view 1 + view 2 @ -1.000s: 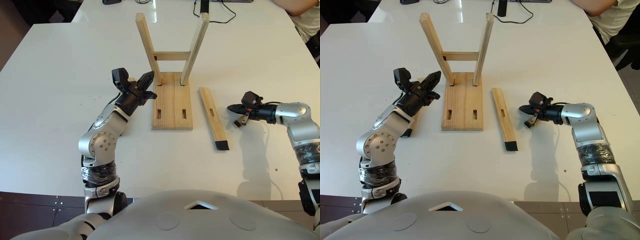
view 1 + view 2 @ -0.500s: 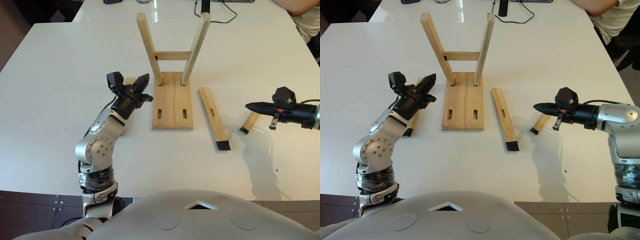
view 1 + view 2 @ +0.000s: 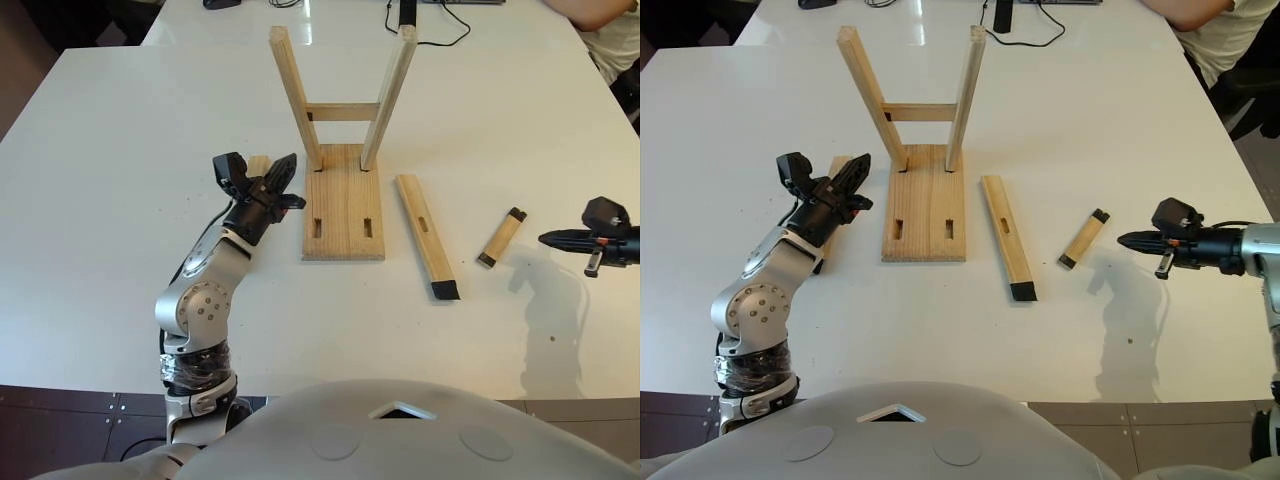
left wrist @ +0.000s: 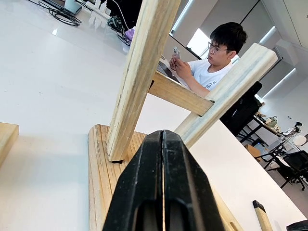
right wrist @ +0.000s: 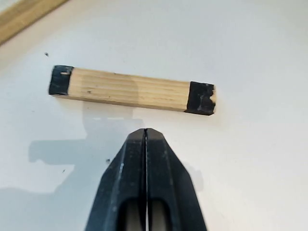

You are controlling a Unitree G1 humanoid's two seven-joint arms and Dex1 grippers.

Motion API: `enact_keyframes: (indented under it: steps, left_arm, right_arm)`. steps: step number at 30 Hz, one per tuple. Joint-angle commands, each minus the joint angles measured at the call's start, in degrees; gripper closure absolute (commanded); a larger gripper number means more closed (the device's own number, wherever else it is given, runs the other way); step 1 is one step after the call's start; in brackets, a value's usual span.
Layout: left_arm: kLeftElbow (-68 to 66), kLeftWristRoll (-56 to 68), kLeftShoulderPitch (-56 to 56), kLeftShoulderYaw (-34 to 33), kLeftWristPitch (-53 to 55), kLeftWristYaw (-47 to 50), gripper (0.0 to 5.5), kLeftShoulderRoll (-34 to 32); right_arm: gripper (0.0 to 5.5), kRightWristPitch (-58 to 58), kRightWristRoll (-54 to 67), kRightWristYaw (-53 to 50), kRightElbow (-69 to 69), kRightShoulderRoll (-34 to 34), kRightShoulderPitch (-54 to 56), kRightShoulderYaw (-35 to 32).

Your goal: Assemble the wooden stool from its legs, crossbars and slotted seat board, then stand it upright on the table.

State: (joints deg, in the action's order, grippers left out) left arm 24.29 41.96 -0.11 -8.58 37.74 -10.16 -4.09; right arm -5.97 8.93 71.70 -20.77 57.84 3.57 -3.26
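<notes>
So the slotted seat board (image 3: 344, 202) is laid flat on the white table (image 3: 120, 150). A left upright leg (image 3: 296, 98) and a right upright leg (image 3: 388, 98) are stood in its far pair of slots, splayed apart and tied together by a long crossbar (image 3: 343, 112). The near two slots are left unfilled.

A loose leg (image 3: 427, 236) is laid on the table just right of the board (slot facing up, black cap at the near end). A short crossbar (image 3: 501, 237) with black ends is found further right, apart from that leg. A fourth leg (image 3: 840, 168) is seen left of the board, mostly hidden under the left arm.

The left gripper (image 3: 288, 163) is held just beside the board's left edge, near the foot of the left upright leg. Its fingers (image 4: 142, 192) are pressed together with nothing between them. The right gripper (image 3: 545, 238) is moving, to the right of the short crossbar, pointed at it but not touching. Its fingers (image 5: 127, 168) are squeezed together too, and nothing is gripped.
</notes>
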Motion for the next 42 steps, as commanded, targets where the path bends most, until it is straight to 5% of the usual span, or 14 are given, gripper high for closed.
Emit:
enact_keyframes:
  steps: [1,8,17,22,30,42]
  left_arm:
    - [-1.18,-0.83,0.36,0.49,-0.51,-0.49,5.5,-0.73]
    - [-2.32,-0.89,-0.64,0.51,-0.42,-0.75,5.5,-1.25]
    - [-1.13,-1.09,1.61,0.35,-1.05,0.02,5.5,-0.56]
    - [2.4,-0.88,6.71,-0.69,-2.52,1.58,5.5,0.82]
    - [5.97,0.52,13.18,-3.8,-2.95,4.71,5.5,2.22]
    - [4.21,-0.69,13.32,-2.47,-4.86,4.56,5.5,3.29]
  right_arm:
    - [5.48,4.78,-6.77,-9.05,-9.88,-7.51,6.86,5.03]
    - [5.48,9.27,-9.17,-18.47,-19.05,-17.65,16.96,7.47]
    - [5.48,0.09,2.57,-15.61,-10.08,-13.58,9.82,-4.31]
    - [4.78,-19.12,18.71,-17.84,20.57,-17.39,-8.13,-12.19]
    - [3.6,-21.03,16.15,-39.08,42.3,-32.52,-26.97,-12.78]
    - [1.81,-25.28,9.68,-48.09,45.24,-32.74,-26.89,-7.74]
